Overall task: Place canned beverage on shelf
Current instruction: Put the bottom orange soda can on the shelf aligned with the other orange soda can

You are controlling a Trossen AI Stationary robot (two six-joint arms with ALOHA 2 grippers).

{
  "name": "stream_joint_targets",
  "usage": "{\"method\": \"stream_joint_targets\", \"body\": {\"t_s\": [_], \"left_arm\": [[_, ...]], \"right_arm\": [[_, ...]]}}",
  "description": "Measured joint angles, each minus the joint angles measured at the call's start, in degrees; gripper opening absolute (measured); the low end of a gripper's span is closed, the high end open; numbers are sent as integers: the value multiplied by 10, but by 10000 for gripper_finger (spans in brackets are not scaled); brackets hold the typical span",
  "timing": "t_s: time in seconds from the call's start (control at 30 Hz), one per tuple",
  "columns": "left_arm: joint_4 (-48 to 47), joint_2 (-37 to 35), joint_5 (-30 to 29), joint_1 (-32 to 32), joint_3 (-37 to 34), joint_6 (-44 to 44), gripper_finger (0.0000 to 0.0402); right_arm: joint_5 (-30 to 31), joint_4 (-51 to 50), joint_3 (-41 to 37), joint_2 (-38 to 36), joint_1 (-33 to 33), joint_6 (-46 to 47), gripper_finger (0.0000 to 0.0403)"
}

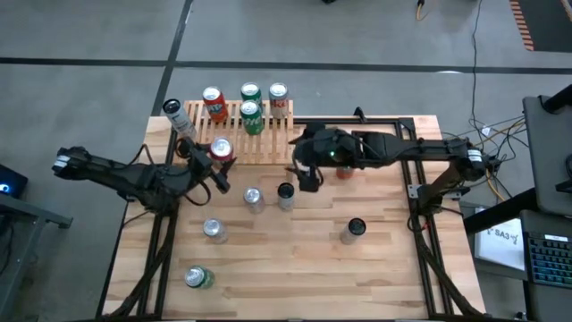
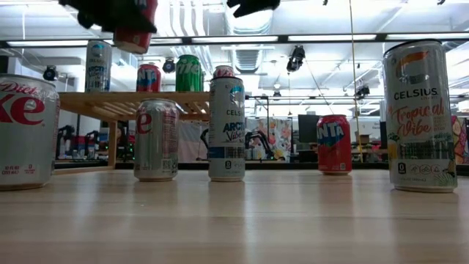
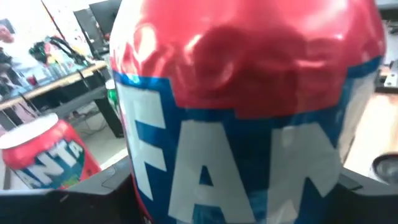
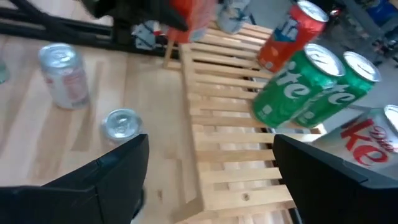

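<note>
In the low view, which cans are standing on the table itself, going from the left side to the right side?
Diet Coke can → silver can with red lettering → tall Celsius Arctic Vibe can → red Fanta can → Celsius Tropical Vibe can.

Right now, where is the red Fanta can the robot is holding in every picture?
High view: the held red Fanta can sits in the left gripper, at the shelf's front left edge.
Low view: top left, raised above the table.
Left wrist view: fills the picture.
Right wrist view: blurred red at the top.
Shared landmark: the slatted shelf.
</note>
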Motion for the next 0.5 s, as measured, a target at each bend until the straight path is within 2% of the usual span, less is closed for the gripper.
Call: {"method": "stream_joint_targets", "body": {"t_s": [0.1, 0.27, 0.5], "left_arm": [[15, -17, 32, 28, -23, -11, 276], [60, -34, 47, 78, -65, -12, 276], [150, -43, 120, 142, -124, -6, 276]], "right_arm": [[-2, 20, -16, -1, -17, -6, 329], [-4, 47, -21, 1, -35, -13, 329], [-59, 121, -46, 1, -41, -3, 329]]}}
